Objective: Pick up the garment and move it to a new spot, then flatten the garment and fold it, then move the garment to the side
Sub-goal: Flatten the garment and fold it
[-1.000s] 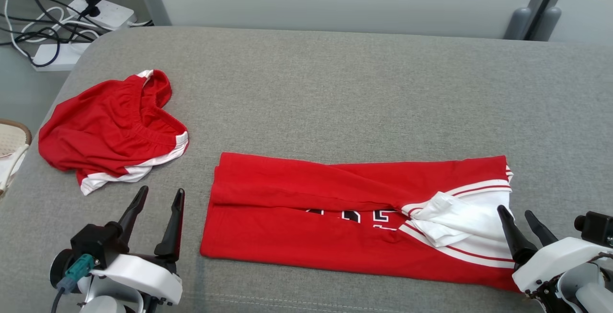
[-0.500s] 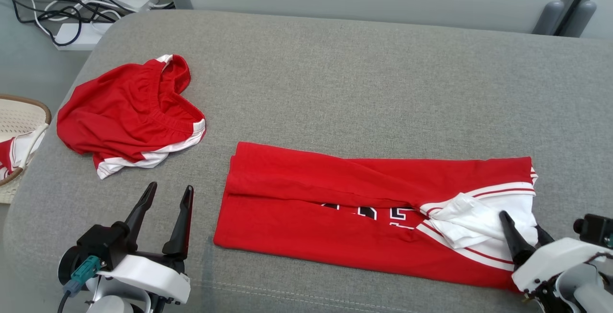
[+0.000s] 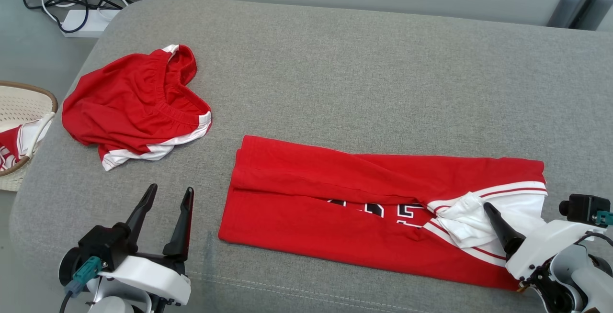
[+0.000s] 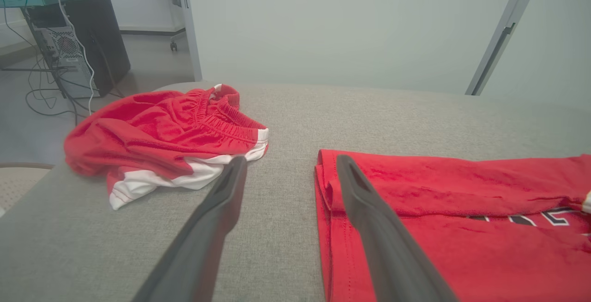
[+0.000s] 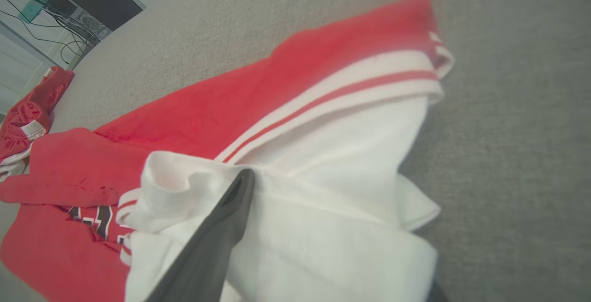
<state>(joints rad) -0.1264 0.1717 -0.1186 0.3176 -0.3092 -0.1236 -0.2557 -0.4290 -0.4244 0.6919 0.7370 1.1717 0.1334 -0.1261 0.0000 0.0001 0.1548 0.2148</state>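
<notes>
- Right end effector (image 3: pixel 500 213): spread wide, not clamped. One finger (image 5: pixel 217 242) lying on top of the white fold (image 3: pixel 467 219), the other hidden behind the fabric.
- Versus a second ago: both fingers then clear at the white end's edge, now pushed in over the fold.
- Left end effector (image 3: pixel 171 191): spread wide, empty, hovering over the bench (image 3: pixel 359 73). Same pose as before.
- Head camera shifted since then: whole scene slid right in frame, more of the basket showing. Not a move of the things.
- Garment (image 3: pixel 335 217): red jersey folded into a long strip, flat on the bench near the front edge, between the two end effectors. Black-and-white lettering peeking out at the fold line.
- Red shorts (image 3: pixel 134 107): crumpled at the bench's left, apart from the garment, beyond the left fingertips.
- Wicker basket (image 3: pixel 33 95): off the bench's left side, red-and-white cloth (image 3: pixel 12 143) inside.
- Power strips and cables (image 3: pixel 91 16): on the floor past the far-left corner.
- In the way: bunched white fold, covering the right side's second finger.
</notes>
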